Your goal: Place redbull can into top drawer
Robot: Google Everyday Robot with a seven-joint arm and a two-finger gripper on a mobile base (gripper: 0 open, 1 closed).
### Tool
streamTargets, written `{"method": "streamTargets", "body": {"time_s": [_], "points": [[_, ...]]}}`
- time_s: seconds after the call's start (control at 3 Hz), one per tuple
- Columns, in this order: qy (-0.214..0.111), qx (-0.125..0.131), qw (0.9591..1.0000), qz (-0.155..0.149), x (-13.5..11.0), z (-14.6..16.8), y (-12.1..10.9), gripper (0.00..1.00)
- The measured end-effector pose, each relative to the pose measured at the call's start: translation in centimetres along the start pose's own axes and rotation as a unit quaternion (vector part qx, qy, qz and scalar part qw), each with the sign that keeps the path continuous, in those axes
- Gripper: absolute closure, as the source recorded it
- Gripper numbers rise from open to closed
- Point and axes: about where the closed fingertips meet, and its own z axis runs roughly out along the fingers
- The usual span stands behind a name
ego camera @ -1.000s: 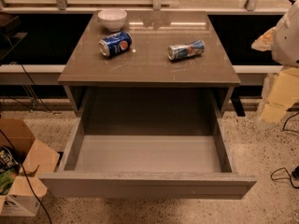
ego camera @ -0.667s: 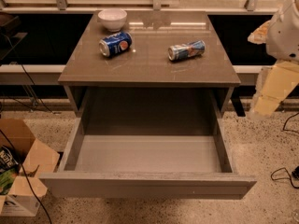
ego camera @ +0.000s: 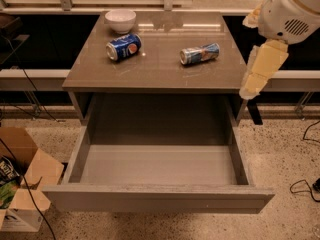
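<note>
The redbull can (ego camera: 200, 54), slim, silver and light blue, lies on its side on the right part of the grey-brown cabinet top (ego camera: 160, 69). The top drawer (ego camera: 159, 198) is pulled wide out below it, and its inside shows nothing in it. My gripper (ego camera: 256, 76) hangs at the right edge of the view, cream-coloured under the white arm body, beside the cabinet's right front corner. It is to the right of the can, apart from it, and holds nothing that I can see.
A fatter dark blue can (ego camera: 123, 47) lies on its side on the left of the top, with a white bowl (ego camera: 120, 20) behind it. An open cardboard box (ego camera: 22, 184) stands on the floor at the left. Cables (ego camera: 302, 186) lie on the floor at the right.
My arm and gripper have moved left and further into view, closer to the cabinet's right corner. The cans, the bowl and the drawer have not moved.
</note>
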Motion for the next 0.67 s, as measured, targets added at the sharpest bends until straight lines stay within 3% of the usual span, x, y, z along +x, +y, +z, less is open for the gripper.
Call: {"method": "streamTargets", "body": {"time_s": [0.33,0.67], "points": [[-0.001,0.002,1.0000,0.004,0.0,0.3,-0.3,0.00],[-0.008,0.017,0.9994,0.030,-0.4,2.6,-2.6,0.00]]}}
